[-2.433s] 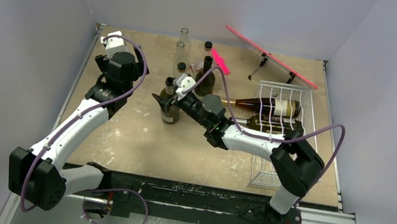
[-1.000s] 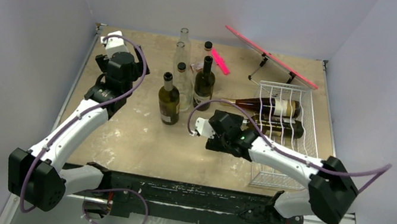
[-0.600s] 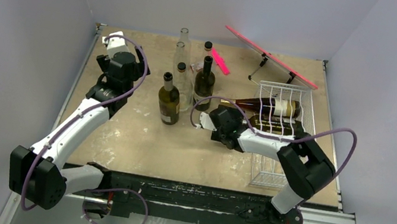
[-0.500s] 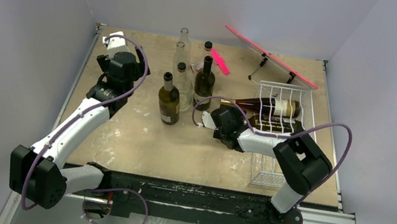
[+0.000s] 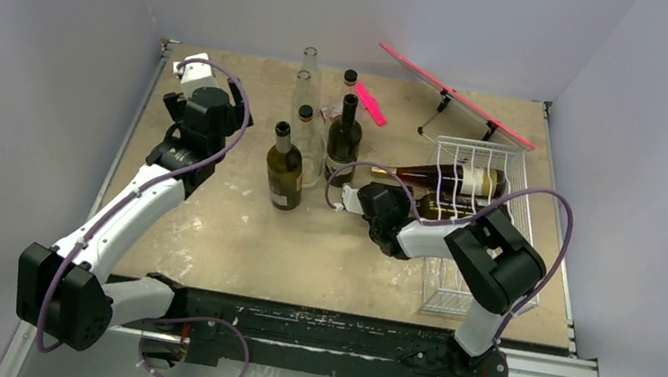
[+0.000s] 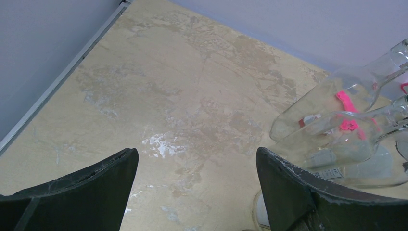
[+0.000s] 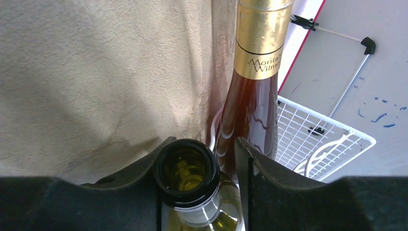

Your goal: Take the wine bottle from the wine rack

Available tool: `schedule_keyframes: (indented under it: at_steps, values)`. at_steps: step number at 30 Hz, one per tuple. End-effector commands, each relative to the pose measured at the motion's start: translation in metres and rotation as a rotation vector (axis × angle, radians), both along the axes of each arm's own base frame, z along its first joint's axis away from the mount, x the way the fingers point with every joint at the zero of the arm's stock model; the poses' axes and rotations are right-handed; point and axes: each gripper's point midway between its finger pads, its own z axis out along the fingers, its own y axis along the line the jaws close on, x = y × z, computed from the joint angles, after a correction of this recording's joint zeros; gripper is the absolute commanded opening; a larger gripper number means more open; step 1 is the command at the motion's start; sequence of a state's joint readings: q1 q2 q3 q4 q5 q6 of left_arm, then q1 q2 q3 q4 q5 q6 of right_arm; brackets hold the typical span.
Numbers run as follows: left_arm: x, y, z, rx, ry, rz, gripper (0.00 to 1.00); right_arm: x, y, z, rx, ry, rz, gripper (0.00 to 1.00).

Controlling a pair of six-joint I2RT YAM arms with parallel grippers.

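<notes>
The white wire wine rack (image 5: 515, 182) stands at the right of the table with two bottles lying in it. My right gripper (image 5: 400, 206) has reached the neck of the lower, dark green wine bottle (image 5: 464, 210). In the right wrist view its open mouth (image 7: 186, 169) sits between my fingers, and my right gripper (image 7: 202, 144) has closed in around the neck. An amber bottle (image 7: 250, 115) with a gold foil neck lies just behind it on the rack (image 7: 312, 139). My left gripper (image 5: 188, 74) hovers at the far left, open and empty (image 6: 197, 163).
Two dark bottles (image 5: 284, 169) (image 5: 345, 140) and clear glass bottles (image 5: 305, 93) stand mid-table; the clear ones also show in the left wrist view (image 6: 337, 96). A pink board on a stand (image 5: 456, 97) leans at the back right.
My right arm left the standing bottles, swung right to the rack, and its wide-open jaws narrowed around the lower bottle's neck. The left arm stayed still.
</notes>
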State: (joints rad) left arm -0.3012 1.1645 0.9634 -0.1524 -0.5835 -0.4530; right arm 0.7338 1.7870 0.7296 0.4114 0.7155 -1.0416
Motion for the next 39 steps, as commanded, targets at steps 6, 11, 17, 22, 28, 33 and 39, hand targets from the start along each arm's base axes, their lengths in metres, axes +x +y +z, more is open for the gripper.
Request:
schedule_keyframes:
  at_steps: [6, 11, 17, 22, 28, 33, 39]
  values:
    - [0.005, 0.002, 0.028, -0.018, -0.071, 0.014, 0.92, -0.009, 0.011, 0.012, 0.08, -0.048, -0.008, 0.35]
    - [0.005, 0.002, 0.027, -0.019, -0.07, 0.015, 0.92, -0.02, 0.032, 0.013, 0.112, -0.045, 0.025, 0.24]
    - [0.005, 0.003, 0.026, -0.016, -0.068, 0.017, 0.92, -0.04, 0.063, 0.014, 0.126, -0.029, 0.071, 0.17]
    - [0.005, 0.002, 0.026, -0.018, -0.069, 0.016, 0.92, -0.064, 0.09, 0.02, 0.199, 0.014, 0.107, 0.11]
    - [0.004, 0.001, 0.029, -0.023, -0.076, 0.012, 0.92, -0.094, 0.122, 0.044, 0.312, 0.056, 0.158, 0.03]
    - [0.004, 0.002, 0.029, -0.022, -0.075, 0.012, 0.92, -0.118, 0.149, 0.07, 0.414, 0.115, 0.223, 0.0]
    - [0.005, 0.001, 0.029, -0.026, -0.075, 0.009, 0.92, -0.138, 0.179, 0.12, 0.577, 0.137, 0.311, 0.0]
